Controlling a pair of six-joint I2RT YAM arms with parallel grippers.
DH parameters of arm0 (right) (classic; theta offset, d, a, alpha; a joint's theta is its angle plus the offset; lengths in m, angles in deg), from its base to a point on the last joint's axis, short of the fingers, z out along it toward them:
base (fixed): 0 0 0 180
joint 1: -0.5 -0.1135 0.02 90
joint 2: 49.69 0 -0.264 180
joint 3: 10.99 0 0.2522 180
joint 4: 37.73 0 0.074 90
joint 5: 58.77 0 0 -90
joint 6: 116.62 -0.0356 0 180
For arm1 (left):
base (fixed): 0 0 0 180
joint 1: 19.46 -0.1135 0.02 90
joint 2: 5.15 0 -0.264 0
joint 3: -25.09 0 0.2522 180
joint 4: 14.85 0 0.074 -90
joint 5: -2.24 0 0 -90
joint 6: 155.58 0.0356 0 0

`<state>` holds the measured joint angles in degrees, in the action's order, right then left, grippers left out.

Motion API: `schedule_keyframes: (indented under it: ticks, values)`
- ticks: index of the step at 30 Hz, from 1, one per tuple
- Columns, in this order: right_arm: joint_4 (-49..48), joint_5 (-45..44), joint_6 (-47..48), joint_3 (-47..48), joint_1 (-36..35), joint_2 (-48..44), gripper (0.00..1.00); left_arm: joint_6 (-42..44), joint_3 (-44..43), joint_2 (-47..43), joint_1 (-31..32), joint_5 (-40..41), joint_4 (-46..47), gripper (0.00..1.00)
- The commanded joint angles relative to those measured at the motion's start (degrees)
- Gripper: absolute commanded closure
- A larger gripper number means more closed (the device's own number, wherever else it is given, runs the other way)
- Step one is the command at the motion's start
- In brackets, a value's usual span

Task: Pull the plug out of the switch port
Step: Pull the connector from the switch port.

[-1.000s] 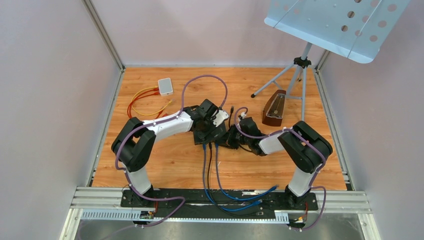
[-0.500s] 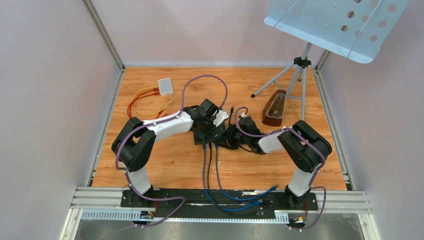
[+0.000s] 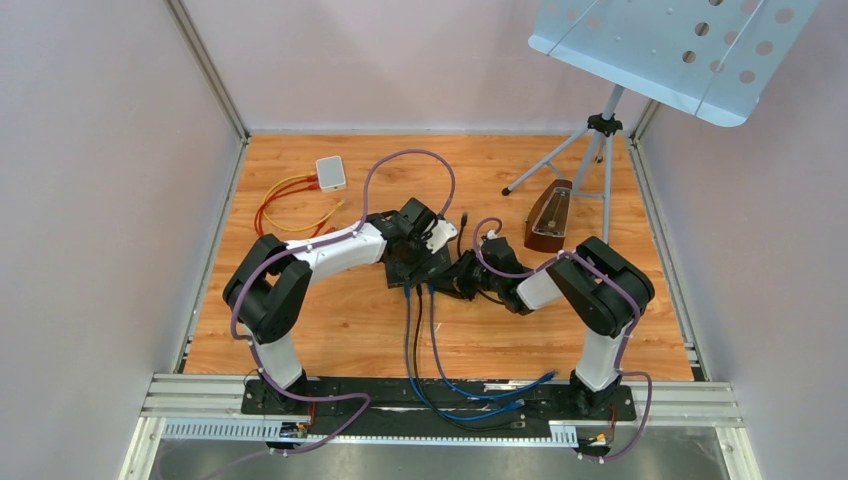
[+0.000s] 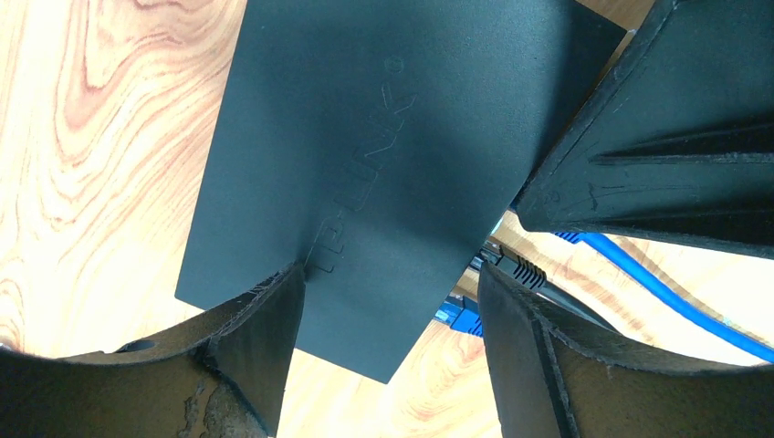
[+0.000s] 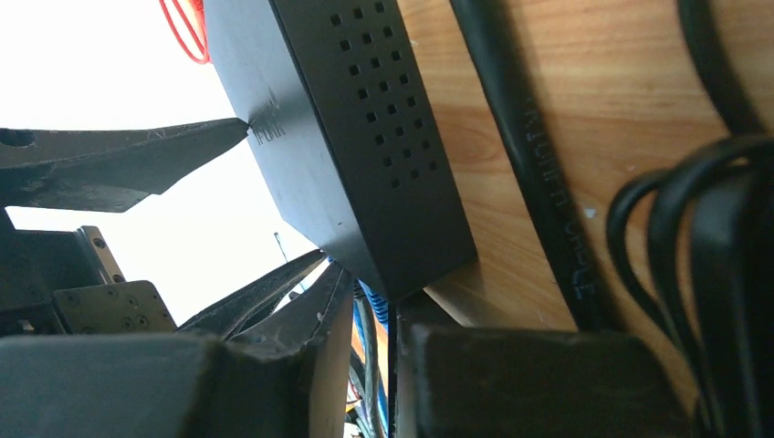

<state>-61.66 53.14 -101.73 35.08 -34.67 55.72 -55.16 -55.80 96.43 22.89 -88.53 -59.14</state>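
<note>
The black TP-LINK switch lies mid-table, with blue and black cables running from its near edge toward me. My left gripper is open above it. In the left wrist view one fingertip rests on the switch lid, the other stands by the plugged edge, where a blue plug and a black plug show. My right gripper sits at that edge. In the right wrist view its jaws stand narrow around the blue plug under the switch corner.
A white box with red and yellow cables lies at the back left. A wooden metronome and a music stand tripod stand at the back right. Thick black cables lie right of the switch.
My right arm has shifted a little left, bringing its gripper closer in against the switch's plugged edge. The left arm and switch have stayed put.
</note>
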Motion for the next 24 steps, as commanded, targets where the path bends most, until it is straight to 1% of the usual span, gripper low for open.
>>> schedule_keyframes:
  ticks: [1,8,15,24]
  values:
    - [7.37,-4.32,2.06,-0.2,0.14,1.65,0.9,-1.04,0.88,2.36,0.23,-3.69,-2.73,0.24]
    - [8.47,-3.67,4.42,0.0,0.12,1.1,1.0,-1.03,0.85,2.31,0.28,-3.41,-2.95,0.24]
    - [10.63,-3.8,7.27,0.55,0.12,-0.63,1.0,-0.95,0.73,2.5,0.23,-3.16,-2.88,0.25]
    - [11.07,-0.65,12.59,0.91,0.05,-2.37,1.0,-0.81,0.56,2.59,0.23,-3.21,-2.73,0.26]
